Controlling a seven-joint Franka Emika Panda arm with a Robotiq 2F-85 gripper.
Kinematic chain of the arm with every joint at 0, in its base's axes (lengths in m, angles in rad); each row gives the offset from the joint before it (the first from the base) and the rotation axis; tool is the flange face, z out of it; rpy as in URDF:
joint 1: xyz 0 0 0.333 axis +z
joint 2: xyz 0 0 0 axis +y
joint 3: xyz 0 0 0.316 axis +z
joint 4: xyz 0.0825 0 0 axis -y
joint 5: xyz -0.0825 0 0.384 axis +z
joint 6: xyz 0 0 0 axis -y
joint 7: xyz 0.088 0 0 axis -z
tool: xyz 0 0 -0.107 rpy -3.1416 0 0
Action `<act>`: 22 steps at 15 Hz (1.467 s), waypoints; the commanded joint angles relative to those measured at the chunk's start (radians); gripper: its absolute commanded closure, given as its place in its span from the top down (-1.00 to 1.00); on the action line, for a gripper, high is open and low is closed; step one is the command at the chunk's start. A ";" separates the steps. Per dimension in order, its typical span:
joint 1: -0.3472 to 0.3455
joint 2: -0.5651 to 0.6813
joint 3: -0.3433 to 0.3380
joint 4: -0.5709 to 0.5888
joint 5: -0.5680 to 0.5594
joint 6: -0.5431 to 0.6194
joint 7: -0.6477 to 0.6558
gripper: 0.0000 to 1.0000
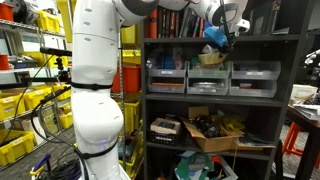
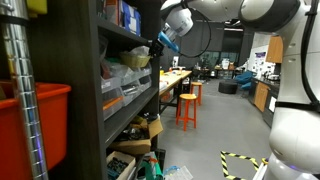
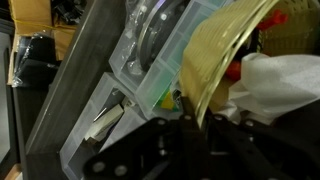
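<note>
In the wrist view my gripper [image 3: 196,117] is shut on the rim of a yellowish woven basket [image 3: 215,50] that rises up and right from between the dark jaws. Behind it lie a crumpled white thing [image 3: 282,75], a small red piece [image 3: 232,72] and clear plastic bins [image 3: 150,60]. In both exterior views the gripper [image 1: 218,38] [image 2: 163,45] hangs at the upper shelf, just above the middle grey bin [image 1: 208,78], with something blue at its base.
A dark metal shelf unit [image 1: 146,100] [image 2: 110,90] holds grey bins [image 1: 166,78] [image 1: 255,78] and a cardboard box [image 1: 215,130] lower down. Yellow crates [image 1: 20,105] stand beside it. A red bin [image 2: 40,120] and orange stools [image 2: 187,105] are nearby.
</note>
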 commanded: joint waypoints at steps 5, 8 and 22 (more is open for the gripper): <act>-0.028 0.004 -0.006 0.059 0.061 -0.008 0.013 -0.96; -0.047 0.005 -0.018 0.084 0.097 -0.011 0.014 -0.96; -0.117 0.023 -0.067 0.153 0.139 -0.078 0.013 -0.96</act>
